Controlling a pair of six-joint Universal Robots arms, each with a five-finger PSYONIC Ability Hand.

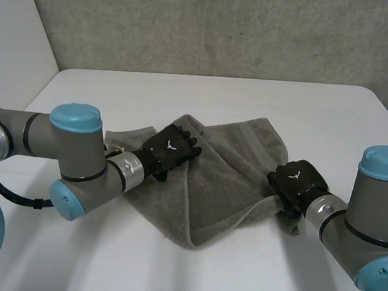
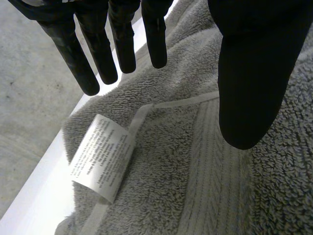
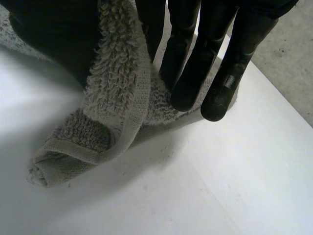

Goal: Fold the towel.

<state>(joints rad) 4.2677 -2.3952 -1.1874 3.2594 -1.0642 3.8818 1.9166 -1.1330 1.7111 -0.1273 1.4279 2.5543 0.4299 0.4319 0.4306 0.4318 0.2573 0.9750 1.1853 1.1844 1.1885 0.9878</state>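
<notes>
Towel (image 1: 225, 181) lies rumpled on the table (image 1: 250, 103), left hand (image 1: 170, 150) over it with straight fingers, right hand (image 1: 296, 183) pinching a corner.

On my head feed the left hand (image 1: 170, 150) and left arm (image 1: 80, 157) lie over the towel (image 1: 225, 181), so I can't see the cloth beneath them, and the right hand (image 1: 296, 183) hides the corner it pinches. On the left wrist feed the print on the white label (image 2: 100, 156) is too small for me to read. On the right wrist feed the right hand's thumb and the cloth pinched against it are cut off at the view's edge.
</notes>
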